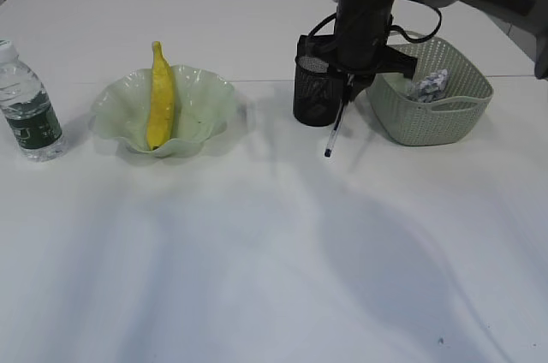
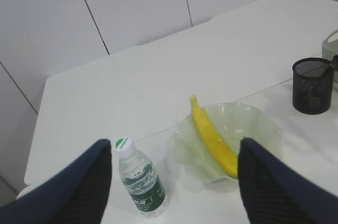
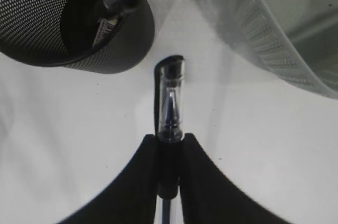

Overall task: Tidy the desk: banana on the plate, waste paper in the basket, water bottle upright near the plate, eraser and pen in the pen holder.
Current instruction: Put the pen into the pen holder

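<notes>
The pen [image 3: 170, 102] is clamped tip-up in the narrowly closed right gripper [image 3: 169, 147], hung just beside the pen holder [image 1: 316, 89] for insertion, while the left gripper [image 2: 174, 182] is held wide and empty.

I am holding my right arm out over the far right side of the counter [image 1: 257, 252], its dark wrist pointing steeply downward. The right tool [image 3: 170, 168] is clamping its two black fingers [image 3: 140, 176] tightly around the upper barrel of a pen [image 3: 170, 102], which is hanging capped end up, tilted slightly, its rear end just above the counter. A black cable is looping beside the wrist. My left arm is not showing in the exterior view. In its wrist view, the left tool [image 2: 171, 182] is sitting high above the left side of the counter with its two dark fingers [image 2: 79, 187] spread wide apart, gripping nothing.
</notes>
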Controlling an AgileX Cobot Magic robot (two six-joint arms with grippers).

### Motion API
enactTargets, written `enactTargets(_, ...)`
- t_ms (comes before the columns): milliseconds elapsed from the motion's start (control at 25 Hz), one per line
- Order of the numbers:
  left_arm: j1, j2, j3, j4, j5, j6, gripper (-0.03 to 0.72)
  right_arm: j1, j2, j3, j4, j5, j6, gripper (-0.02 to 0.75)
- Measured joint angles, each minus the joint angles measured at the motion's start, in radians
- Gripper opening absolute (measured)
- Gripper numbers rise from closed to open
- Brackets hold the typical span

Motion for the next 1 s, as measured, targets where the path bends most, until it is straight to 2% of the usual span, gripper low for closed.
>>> enactTargets(560,0.000,0.000,0.000,0.000,0.030,0.000,0.528,0.000,0.000,-0.034,-0.076,0.008,-0.008,0.087)
enactTargets(1000,0.000,0.000,0.000,0.000,0.039,0.000,0.528,0.000,0.002,-0.161,-0.215,0.015,-0.021,0.087)
